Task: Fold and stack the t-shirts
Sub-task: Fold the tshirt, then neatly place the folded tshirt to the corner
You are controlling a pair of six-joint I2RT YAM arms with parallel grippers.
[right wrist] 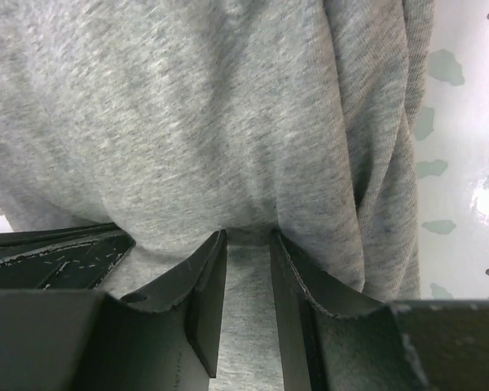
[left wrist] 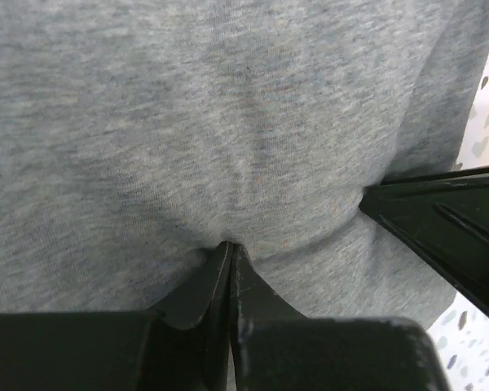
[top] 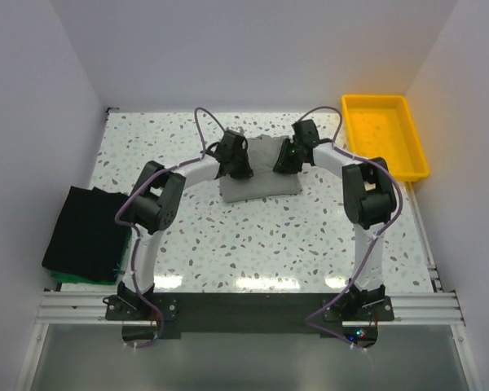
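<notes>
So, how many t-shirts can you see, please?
3: the grey shirt at the centre, the black shirt folded at far left, and a green shirt peeking from beneath it. Others could be hidden.

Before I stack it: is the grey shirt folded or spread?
Folded: from above the grey shirt is a compact rectangle with no sleeves showing; the right wrist view shows layered edges.

White-shelled left arm (top: pixel 147 254) and right arm (top: pixel 367 254), black at the joints, trail looping purple cables (top: pixel 198 122) from black base plates (top: pixel 134 306); the right gripper (right wrist: pixel 248 238) shows matte black, scuff-edged fingers (right wrist: pixel 200 285).
</notes>
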